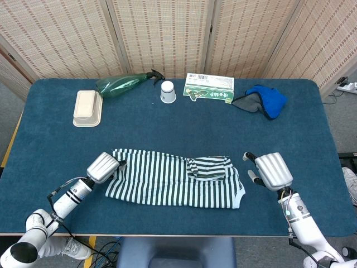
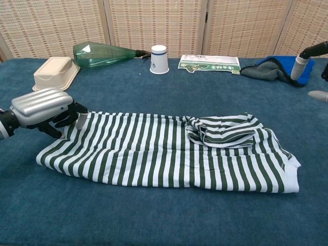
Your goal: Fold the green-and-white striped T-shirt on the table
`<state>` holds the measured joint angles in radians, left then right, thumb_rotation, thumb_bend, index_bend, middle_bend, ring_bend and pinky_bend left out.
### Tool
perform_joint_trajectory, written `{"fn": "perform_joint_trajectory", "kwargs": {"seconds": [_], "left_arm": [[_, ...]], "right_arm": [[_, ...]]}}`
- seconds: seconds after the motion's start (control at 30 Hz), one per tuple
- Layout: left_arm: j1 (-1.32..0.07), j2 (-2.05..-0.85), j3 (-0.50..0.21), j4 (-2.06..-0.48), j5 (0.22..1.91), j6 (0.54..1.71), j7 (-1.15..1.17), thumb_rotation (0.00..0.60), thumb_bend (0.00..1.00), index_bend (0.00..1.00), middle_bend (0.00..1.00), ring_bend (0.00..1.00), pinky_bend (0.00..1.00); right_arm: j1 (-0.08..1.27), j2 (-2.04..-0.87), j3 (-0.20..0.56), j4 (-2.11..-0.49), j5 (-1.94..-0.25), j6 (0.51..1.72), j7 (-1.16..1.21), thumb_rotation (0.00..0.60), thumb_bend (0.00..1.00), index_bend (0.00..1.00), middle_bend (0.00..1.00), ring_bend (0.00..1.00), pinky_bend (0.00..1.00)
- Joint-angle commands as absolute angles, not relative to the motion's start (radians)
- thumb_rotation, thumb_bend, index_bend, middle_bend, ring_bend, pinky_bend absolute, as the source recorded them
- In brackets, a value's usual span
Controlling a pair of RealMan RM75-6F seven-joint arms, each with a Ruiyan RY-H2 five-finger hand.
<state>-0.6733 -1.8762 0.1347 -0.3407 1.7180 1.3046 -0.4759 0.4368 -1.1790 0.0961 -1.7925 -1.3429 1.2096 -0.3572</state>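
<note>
With the left hand [image 2: 43, 110] pinching the T-shirt [image 2: 169, 151] hem and the right hand [image 1: 270, 171] empty, fingers apart, the hem should be lifted with the left hand alone.

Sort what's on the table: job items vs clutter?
Job: T-shirt, left hand at its left end, right hand beside its right end.
Clutter: spray bottle, paper cup, green box, blue cloth, beige container.

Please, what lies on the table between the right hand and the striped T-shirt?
Nothing: in the head view only bare blue tablecloth shows in the short gap between the right hand and the nearest edge of the striped T-shirt.
</note>
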Motion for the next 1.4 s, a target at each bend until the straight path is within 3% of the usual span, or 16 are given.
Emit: {"fn": "perform_joint_trajectory", "kwargs": {"seconds": [0.03, 0.23, 0.5, 1.1, 1.4], "left_arm": [[-0.675, -1.877, 0.133, -0.347, 1.716, 1.303, -0.477, 0.600, 0.42, 0.63, 0.89, 0.82, 0.95], [-0.685, -1.868, 0.128, -0.382, 1.713, 1.297, -0.469, 0.600, 0.51, 0.65, 0.90, 0.82, 0.95], [-0.710, -1.809, 0.097, -0.528, 1.687, 1.271, -0.448, 0.600, 0.52, 0.62, 0.90, 0.82, 0.95], [-0.824, -1.545, -0.059, -1.199, 1.585, 1.127, -0.158, 0.600, 0.52, 0.59, 0.90, 0.82, 0.95], [-0.885, -1.493, -0.153, -1.436, 1.490, 1.028, 0.000, 0.600, 0.52, 0.58, 0.90, 0.82, 0.95]], "right_arm": [[0.437, -1.180, 0.098, -1.789, -1.344, 1.208, -0.352, 0.600, 0.35, 0.38, 0.97, 1.00, 1.00], [0.436, -1.182, 0.101, -1.782, -1.346, 1.207, -0.340, 0.600, 0.35, 0.38, 0.97, 1.00, 1.00], [0.431, -1.181, 0.104, -1.776, -1.351, 1.211, -0.325, 0.600, 0.35, 0.38, 0.97, 1.00, 1.00], [0.389, -1.139, 0.112, -1.783, -1.381, 1.273, -0.271, 0.600, 0.35, 0.38, 0.97, 1.00, 1.00], [0.362, -1.115, 0.109, -1.779, -1.390, 1.296, -0.237, 0.600, 0.35, 0.38, 0.97, 1.00, 1.00]]}}
